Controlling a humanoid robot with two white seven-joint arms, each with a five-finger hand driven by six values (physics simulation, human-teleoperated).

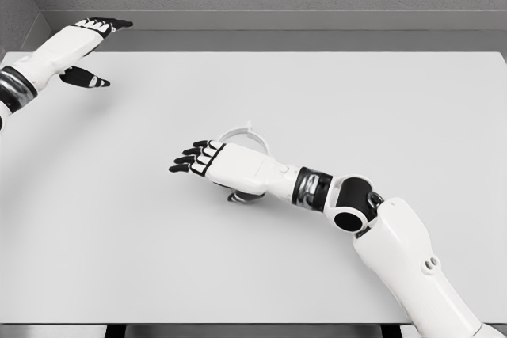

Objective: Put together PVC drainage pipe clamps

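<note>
A white ring-shaped pipe clamp (247, 134) lies on the white table (317, 93) near the middle, with a small tab on its far side. My right hand (198, 157) hovers right over its near half, fingers stretched out flat toward the left and holding nothing; the hand hides much of the ring. My black thumb peeks out under the palm. My left hand (93, 51) is raised at the far left corner of the table, fingers spread, thumb hanging down, well away from the clamp.
The table's far edge is separated from a grey wall by a strip of grey floor. Its near edge runs along the bottom of the picture. My right forearm and elbow (352, 207) cross the table's lower right.
</note>
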